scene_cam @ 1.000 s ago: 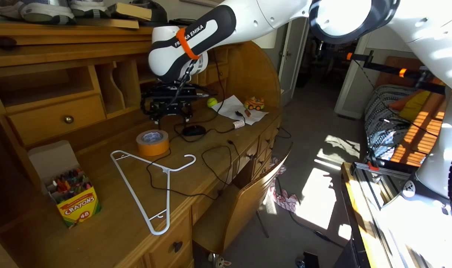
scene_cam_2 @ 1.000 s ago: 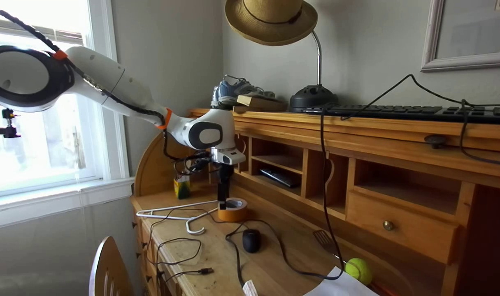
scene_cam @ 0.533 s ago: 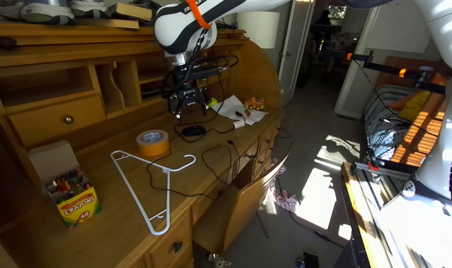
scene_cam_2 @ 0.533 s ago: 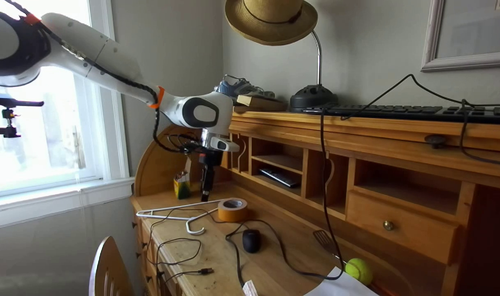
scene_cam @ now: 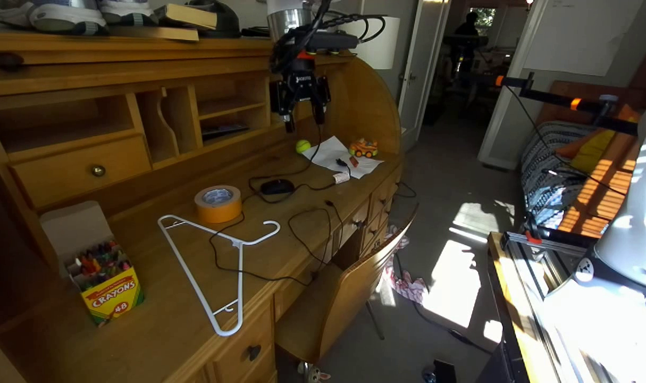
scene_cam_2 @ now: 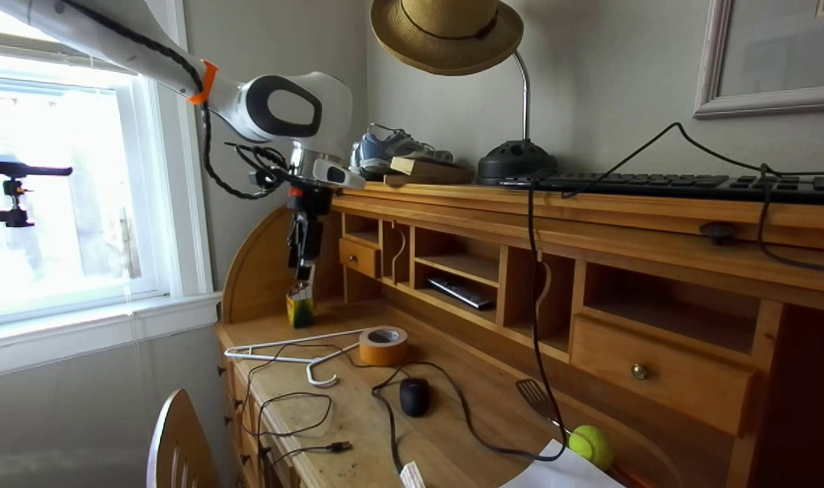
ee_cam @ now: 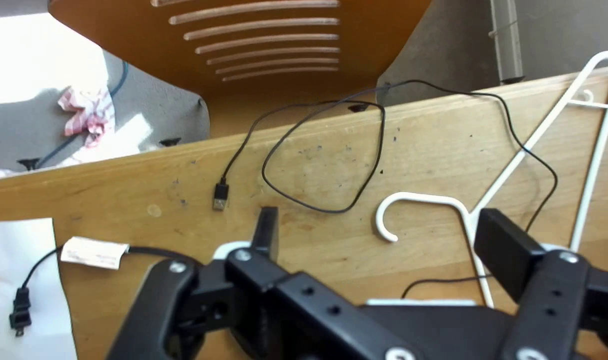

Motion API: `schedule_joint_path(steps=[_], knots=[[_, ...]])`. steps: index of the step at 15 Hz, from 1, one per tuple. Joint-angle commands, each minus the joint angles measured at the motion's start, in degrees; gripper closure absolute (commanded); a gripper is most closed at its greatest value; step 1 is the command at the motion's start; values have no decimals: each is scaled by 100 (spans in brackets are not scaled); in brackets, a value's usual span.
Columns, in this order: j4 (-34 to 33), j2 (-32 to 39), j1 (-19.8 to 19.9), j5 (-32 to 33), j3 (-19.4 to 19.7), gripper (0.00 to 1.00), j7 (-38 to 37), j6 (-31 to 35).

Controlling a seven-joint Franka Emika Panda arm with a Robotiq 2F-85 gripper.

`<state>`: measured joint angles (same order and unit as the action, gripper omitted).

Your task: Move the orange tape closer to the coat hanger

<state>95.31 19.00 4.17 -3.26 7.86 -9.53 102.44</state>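
Crayon pack (scene_cam: pixel 112 295): near left on the worktop (scene_cam: pixel 152 335), lid folded back, sides here being those of an exterior view
Coat hanger (scene_cam: pixel 241 292): flat to the right of the crayon pack, long bar to the left, hook to the right; a dark cable (ee_cam: pixel 331 211) crosses it
Orange tape (scene_cam: pixel 219 214): lying flat, hole upward, just beyond the hanger's far side and very near it; whether they touch is hard to tell
Mouse (scene_cam: pixel 277 186): a little farther off and to the right of the tape, apart from it
Hand (scene_cam: pixel 304 124): in the air, far right of the tape and well above the worktop, its fingers (ee_cam: pixel 506 247) spread wide with nothing between them
White paper (scene_cam: pixel 330 151): far right, a tennis ball (scene_cam: pixel 302 146) by its left edge
Just changed: within the last second the hand has risen away from near the tape, to the right; tape and hanger lie where they did
What that means: I judge the tape let go and its placing finished or close to it, since it sits so near the hanger
Next move: probably just keeping the hand clear; any closer nudge could shove the hanger or catch the cable
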Motion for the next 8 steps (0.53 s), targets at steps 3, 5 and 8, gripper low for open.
schedule_joint_path(steps=[3, 5, 8], knots=[[773, -842, 108, 12, -68, 0, 432, 851], [890, -1044, 122, 9, -64, 0, 458, 920], [853, -930, 118, 10, -84, 0, 453, 920]])
